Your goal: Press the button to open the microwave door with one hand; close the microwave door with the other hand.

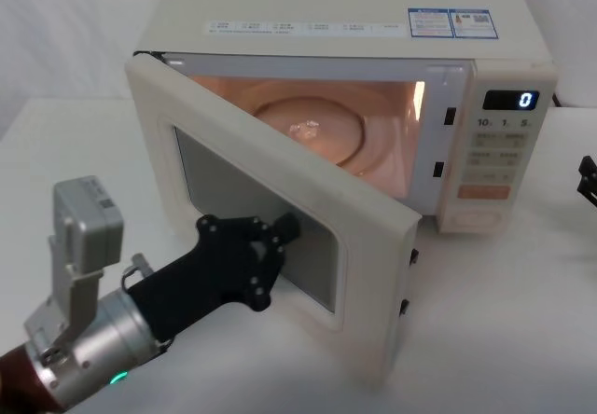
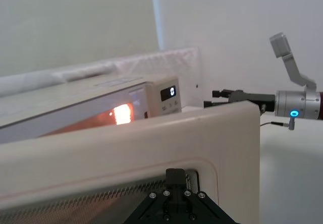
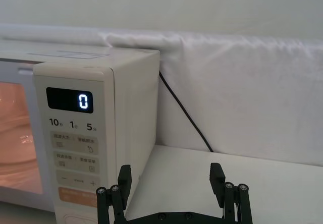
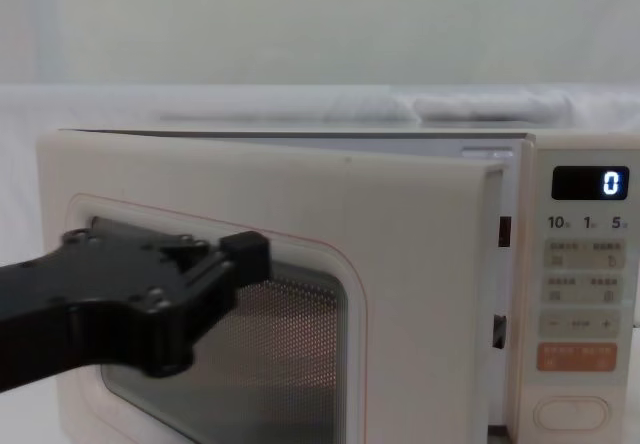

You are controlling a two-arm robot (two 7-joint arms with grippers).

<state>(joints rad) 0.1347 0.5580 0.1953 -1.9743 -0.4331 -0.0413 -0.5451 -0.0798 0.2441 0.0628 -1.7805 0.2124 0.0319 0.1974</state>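
Note:
The microwave door [image 1: 224, 120] stands about half open, swung out to the left, and the lit cavity with its glass plate [image 1: 317, 130] shows behind it. My left gripper [image 1: 287, 230] is shut, its tip touching the door's mesh window [image 4: 300, 344]; the left wrist view shows the fingertips [image 2: 175, 176] against the door [image 2: 126, 148]. The button [image 4: 570, 412] is the wide pill key at the foot of the control panel [image 1: 482, 216]. My right gripper [image 3: 170, 179] hangs open to the right of the panel, clear of it, also seen at the table's right edge [image 1: 587, 181].
The microwave body [image 1: 373, 4] stands on a white table. A black power cable [image 3: 186, 114] runs down behind its right side against a white cloth backdrop. The display [image 4: 590, 182] reads 0. Bare table lies right of the microwave.

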